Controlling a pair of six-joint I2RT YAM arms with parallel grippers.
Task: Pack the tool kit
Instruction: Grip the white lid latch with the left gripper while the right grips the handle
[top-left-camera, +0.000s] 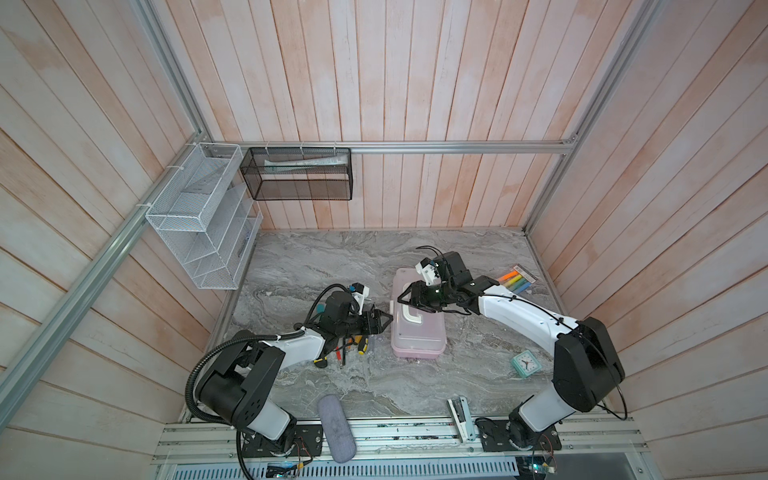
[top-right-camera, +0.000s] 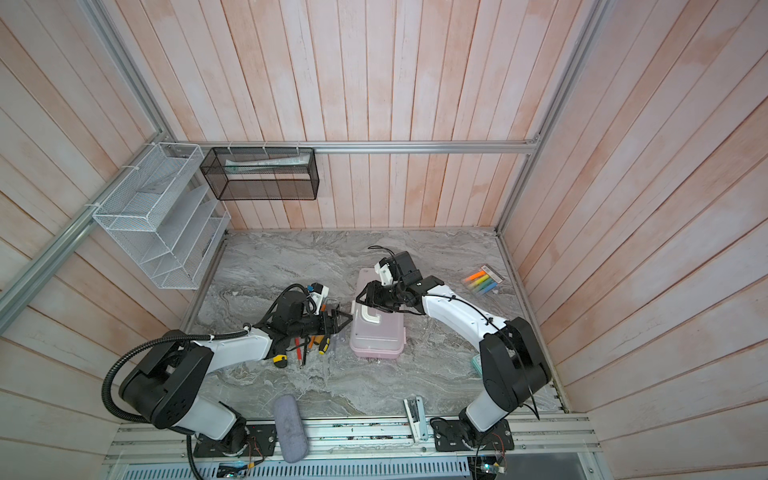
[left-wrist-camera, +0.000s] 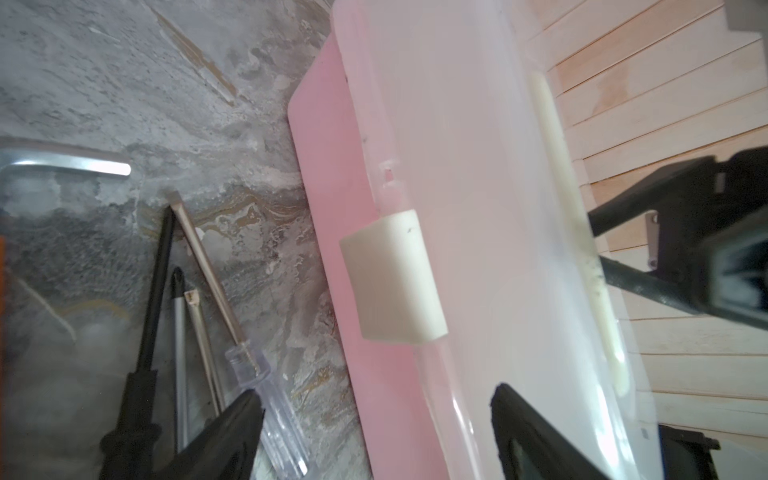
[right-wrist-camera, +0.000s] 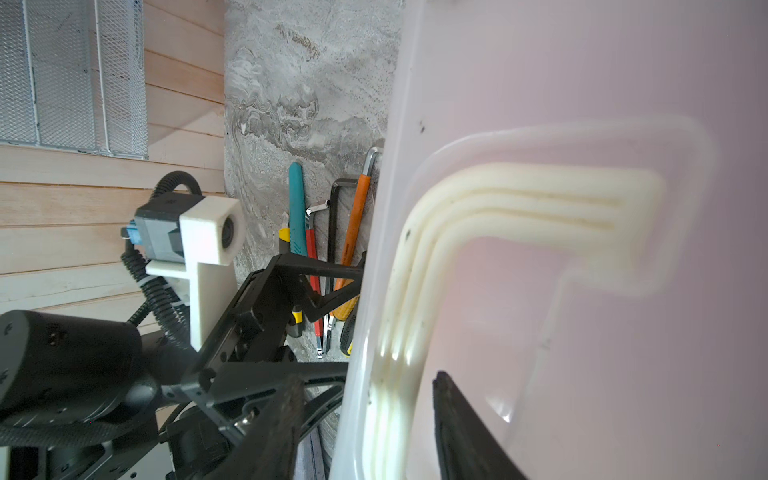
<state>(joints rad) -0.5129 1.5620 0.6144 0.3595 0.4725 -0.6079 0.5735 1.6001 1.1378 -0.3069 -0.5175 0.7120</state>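
Observation:
The pink tool kit box (top-left-camera: 417, 338) stands mid-table with its frosted lid (left-wrist-camera: 465, 166) on and a white handle (right-wrist-camera: 519, 199) lying flat. My left gripper (top-left-camera: 384, 322) is open at the box's left side, level with the white latch (left-wrist-camera: 395, 278). Its jaws span the box wall and lid rim without touching. My right gripper (right-wrist-camera: 365, 380) is open over the lid's left rim, one finger outside the rim and one over the lid beside the handle. Loose tools (top-left-camera: 349, 345) lie under the left arm: a teal tool (right-wrist-camera: 297, 208), hex keys (left-wrist-camera: 66, 166) and screwdrivers (left-wrist-camera: 166, 291).
A packet of highlighters (top-left-camera: 515, 279) lies at the back right and a teal clock (top-left-camera: 525, 362) at the right. A grey pouch (top-left-camera: 336, 432) sits on the front edge. On the left wall hang a white mesh rack (top-left-camera: 199, 216) and on the back wall a black mesh basket (top-left-camera: 299, 172).

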